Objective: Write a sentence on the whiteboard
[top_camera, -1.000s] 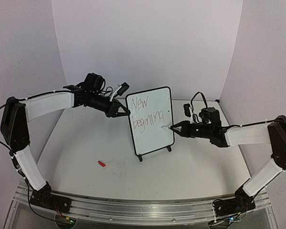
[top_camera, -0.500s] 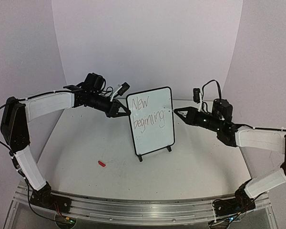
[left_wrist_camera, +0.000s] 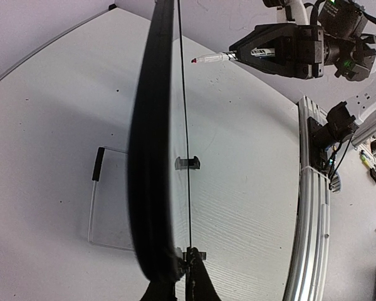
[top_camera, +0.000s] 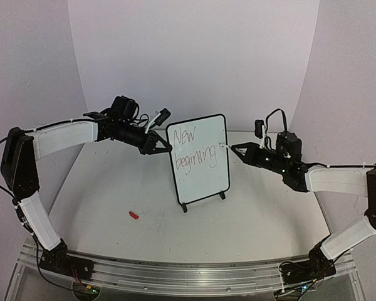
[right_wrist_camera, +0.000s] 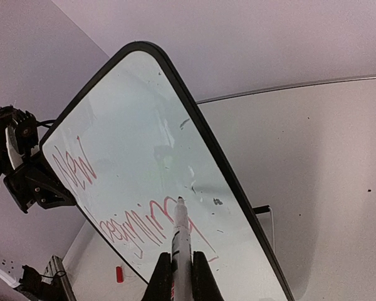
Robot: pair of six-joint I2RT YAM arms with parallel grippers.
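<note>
Left gripper [top_camera: 158, 145], black, on the white-sleeved left arm, jaws clenched on the left edge of the whiteboard [top_camera: 200, 172]: a small white rectangular board with a thin black frame, rounded corners and two black feet. It stands upright on its feet mid-table, tilted slightly, face toward the arm bases. In the left wrist view the board is seen edge-on, with the jaws pinching the frame at the bottom of the picture. On the pale table [top_camera: 100, 188], in front of the board and to its left, lies a small red piece [top_camera: 134, 214], well apart from everything; too small to identify. The sentence [top_camera: 194, 152] is thin handwritten lettering, dark from above and reddish in the right wrist view. It has two readable lines: "New" on top and "beginning" below, slanting up toward the right edge. The lower half of the board is blank. Right of the board, the right gripper [top_camera: 234, 148], black, has its jaws clamped on a slim white marker [right_wrist_camera: 180, 232] with a red tip that points at the board's right edge, level with the end of "beginning". The left wrist view shows the tip just off the board face, a small gap between them. Print on the marker barrel is too small to read.
</note>
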